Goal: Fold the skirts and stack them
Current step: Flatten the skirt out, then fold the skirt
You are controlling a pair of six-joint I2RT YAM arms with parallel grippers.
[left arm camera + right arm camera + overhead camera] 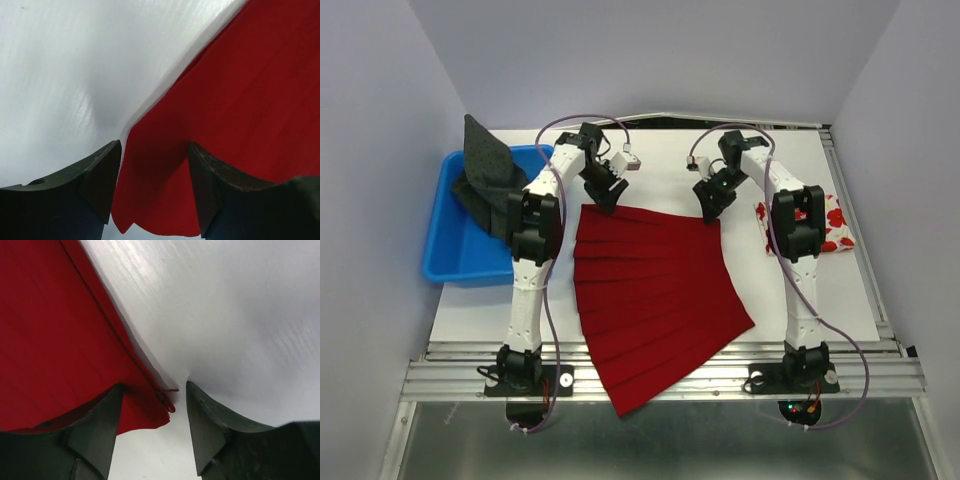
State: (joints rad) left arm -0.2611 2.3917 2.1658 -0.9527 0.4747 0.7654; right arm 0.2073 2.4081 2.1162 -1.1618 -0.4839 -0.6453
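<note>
At my nine o'clock, blue bin [448,262] holds dark grey skirt [485,172]; left gripper [606,196] and right gripper [710,207], jaws apart, straddle red pleated skirt's [650,300] corners.

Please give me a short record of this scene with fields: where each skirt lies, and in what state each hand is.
red skirt: spread flat on the table, near hem reaching past the table's near edge
left hand: open, fingers on either side of this skirt's far left corner
right hand: open, fingers on either side of its far right corner
grey skirt: unfolded, draped over the far end of the blue bin
flowered skirt: folded, at the table's right side
stack: not yet made
</note>
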